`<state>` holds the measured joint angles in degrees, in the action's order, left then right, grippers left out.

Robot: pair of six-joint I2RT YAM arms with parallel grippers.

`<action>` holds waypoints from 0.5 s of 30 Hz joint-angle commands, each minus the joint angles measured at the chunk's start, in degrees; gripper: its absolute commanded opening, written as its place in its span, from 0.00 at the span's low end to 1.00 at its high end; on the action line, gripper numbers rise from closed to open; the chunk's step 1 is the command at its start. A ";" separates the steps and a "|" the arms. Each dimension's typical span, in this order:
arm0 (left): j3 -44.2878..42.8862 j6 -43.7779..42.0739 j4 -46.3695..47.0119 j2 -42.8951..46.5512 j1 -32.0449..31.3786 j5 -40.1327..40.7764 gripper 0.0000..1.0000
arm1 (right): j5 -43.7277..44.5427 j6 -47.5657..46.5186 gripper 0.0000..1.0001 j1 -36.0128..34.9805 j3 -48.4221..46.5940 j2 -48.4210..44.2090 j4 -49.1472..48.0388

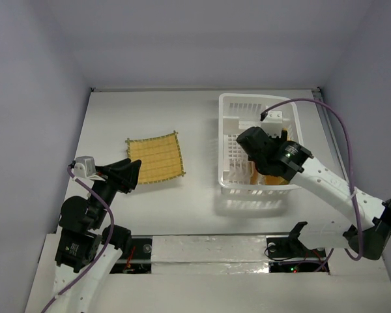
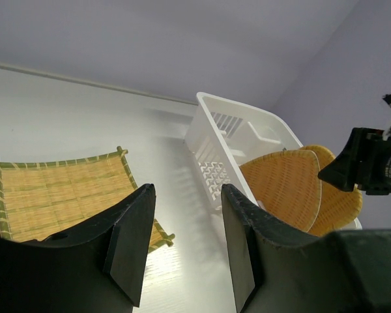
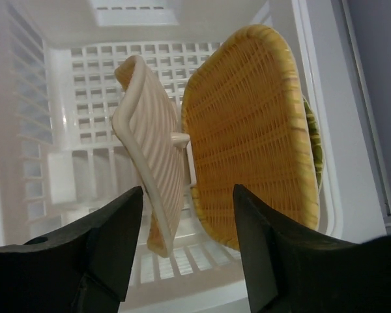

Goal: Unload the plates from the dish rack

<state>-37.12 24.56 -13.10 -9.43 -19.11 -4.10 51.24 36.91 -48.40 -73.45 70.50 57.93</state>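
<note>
Top external: square plate [image 1: 155,160] flat, left of dish rack [image 1: 247,99]; right gripper [image 1: 264,153] over dish rack. Left wrist: left gripper [image 2: 187,192] spread, empty. Right wrist: jaws apart, empty, above upright cream plate [image 3: 153,150] and tan plate [image 3: 247,137] inside dish rack; best straddle one rim only.

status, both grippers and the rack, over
Left gripper open, near square plate on table. Right gripper open over dish rack, orange plates upright inside. Cream ribbed piece beside them.

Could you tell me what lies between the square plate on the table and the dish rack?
Nothing: bare table separates the square plate and the dish rack, as the top external view shows.
</note>
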 commanded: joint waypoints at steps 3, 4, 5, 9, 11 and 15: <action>-0.41 0.32 2.82 -0.68 0.13 -0.91 0.42 | -0.97 -7.98 0.59 1.29 -0.81 4.37 -4.85; -0.41 0.23 2.82 -0.59 0.13 -0.91 0.42 | -0.80 -8.42 0.57 1.29 -1.51 6.21 -4.67; -0.41 0.23 2.91 -0.59 0.13 -1.00 0.42 | -0.36 -8.95 0.55 1.29 -1.87 7.01 -4.67; -0.41 0.23 2.91 -0.50 0.13 -1.09 0.42 | 0.70 -11.06 0.50 1.29 -3.72 11.14 -3.00; -0.41 0.23 2.99 -0.33 0.13 -1.26 0.42 | 1.75 -11.59 0.48 1.29 -4.59 13.25 -2.30; -0.41 0.14 2.91 -0.15 0.13 -1.35 0.42 | 3.07 -12.12 0.38 1.29 -6.17 15.63 -0.19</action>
<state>-37.12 24.56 -13.10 -9.54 -19.11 -4.49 51.55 26.55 -46.96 -76.09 85.67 56.38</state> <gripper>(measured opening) 0.419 0.398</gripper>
